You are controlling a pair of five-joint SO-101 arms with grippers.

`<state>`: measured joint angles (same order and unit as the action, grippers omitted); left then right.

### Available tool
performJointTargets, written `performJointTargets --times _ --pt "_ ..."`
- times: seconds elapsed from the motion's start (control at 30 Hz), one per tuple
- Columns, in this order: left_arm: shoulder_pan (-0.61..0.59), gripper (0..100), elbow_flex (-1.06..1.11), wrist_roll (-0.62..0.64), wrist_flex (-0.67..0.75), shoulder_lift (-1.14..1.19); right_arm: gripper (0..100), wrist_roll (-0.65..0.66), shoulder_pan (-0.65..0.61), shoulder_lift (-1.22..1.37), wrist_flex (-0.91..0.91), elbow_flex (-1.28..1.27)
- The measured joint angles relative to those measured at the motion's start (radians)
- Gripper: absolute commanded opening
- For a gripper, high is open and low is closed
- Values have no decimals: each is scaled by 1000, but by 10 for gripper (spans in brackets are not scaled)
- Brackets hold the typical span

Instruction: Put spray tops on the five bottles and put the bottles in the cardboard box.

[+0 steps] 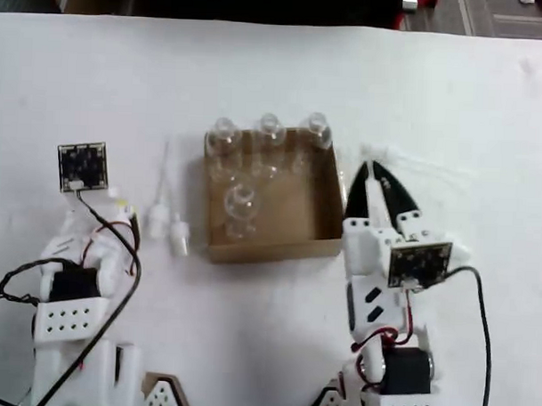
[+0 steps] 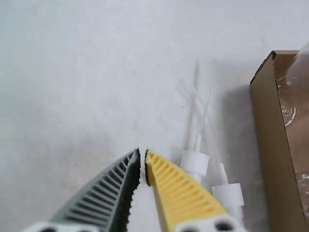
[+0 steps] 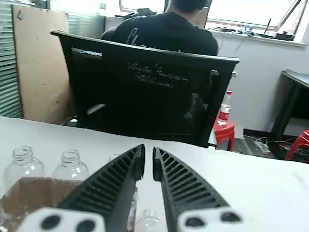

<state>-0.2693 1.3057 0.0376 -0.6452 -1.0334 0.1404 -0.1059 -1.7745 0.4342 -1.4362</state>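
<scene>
The cardboard box sits mid-table with three clear uncapped bottles along its far wall and one nearer its middle. Two white spray tops lie on the table just left of the box. In the left wrist view the left gripper is shut and empty beside those spray tops. The right gripper is just right of the box, shut with a thin gap. A bottle neck shows low between its fingers.
White table with open room beyond and on both sides of the box. A black cable loops over the left arm, and another trails off the right arm. A black office chair stands behind the table's far edge.
</scene>
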Motion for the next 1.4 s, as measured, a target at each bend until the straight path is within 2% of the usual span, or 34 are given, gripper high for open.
performJointTargets --times 0.23,0.43,0.77,0.93,1.07,1.2,1.4 --pt "0 27 0 0 0 0 18 0 110 -26 0 -77" --pt "0 27 0 0 0 0 18 0 115 -26 0 -193" --pt "3 24 0 0 0 0 18 0 123 -25 2 -227" --pt "89 24 -2 0 -5 -18 18 0 138 -25 75 -245" --pt "107 24 -34 0 -141 -143 18 0 141 -25 193 -245" --pt "118 27 -34 0 -311 -364 18 0 141 -25 318 -245" --pt "120 24 147 -20 -330 -749 18 0 141 -25 522 -245"
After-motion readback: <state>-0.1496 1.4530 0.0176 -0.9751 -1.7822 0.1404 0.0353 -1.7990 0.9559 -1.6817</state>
